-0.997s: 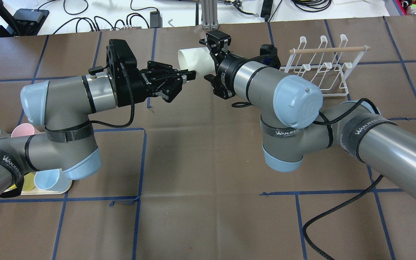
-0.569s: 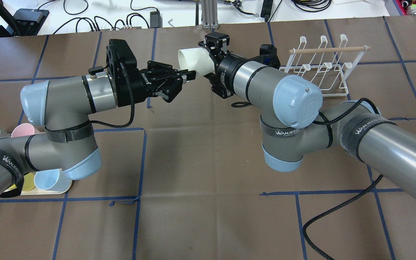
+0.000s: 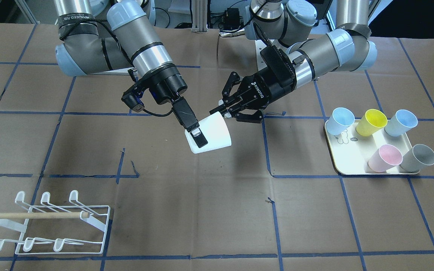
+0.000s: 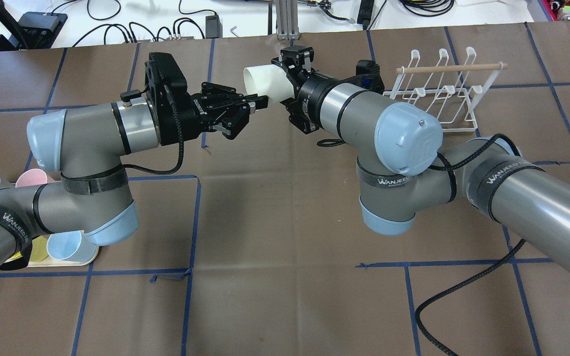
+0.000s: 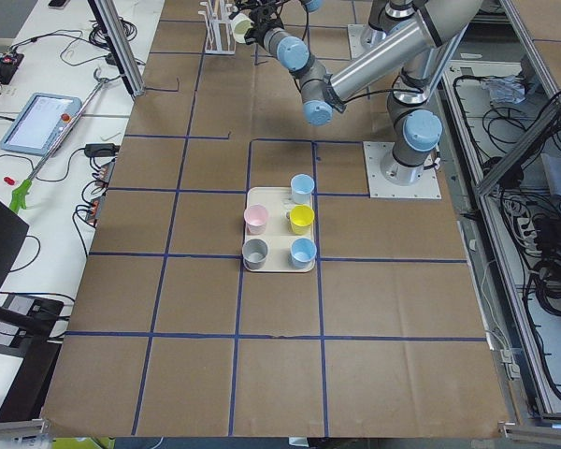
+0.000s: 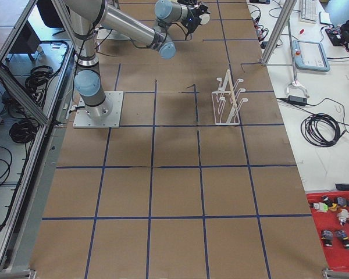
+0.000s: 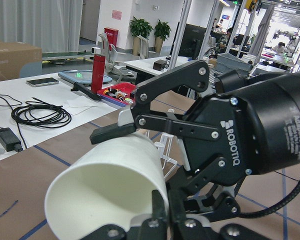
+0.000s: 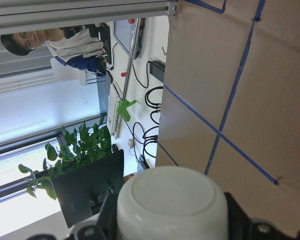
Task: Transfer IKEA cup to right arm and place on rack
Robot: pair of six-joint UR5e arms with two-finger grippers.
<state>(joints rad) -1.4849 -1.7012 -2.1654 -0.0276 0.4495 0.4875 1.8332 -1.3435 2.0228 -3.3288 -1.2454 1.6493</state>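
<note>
The white IKEA cup (image 3: pixel 215 133) hangs on its side above the middle of the table, mouth toward the left arm. My right gripper (image 3: pixel 202 140), with flat bar fingers, is shut on the cup's body near the base; the rounded base (image 8: pixel 172 205) fills the bottom of the right wrist view. My left gripper (image 3: pixel 220 112), with thin linkage fingers, is pinched on the cup's rim, one finger outside and one inside the cup (image 7: pixel 115 185). From overhead the cup (image 4: pixel 265 81) sits between the left gripper (image 4: pixel 260 102) and the right gripper (image 4: pixel 281 83). The white wire rack (image 4: pixel 438 94) stands apart, beyond the right arm.
A cream tray (image 3: pixel 349 165) on the left arm's side carries several coloured cups, two blue, a yellow (image 3: pixel 371 122), a pink and a grey. A black cable (image 4: pixel 463 291) trails over the table under the right arm. Blue tape lines grid the brown table cover.
The right gripper's fingers have closed in on the cup's sides. The left gripper has shifted very slightly and still pinches the rim. The cup has stayed where it was.
</note>
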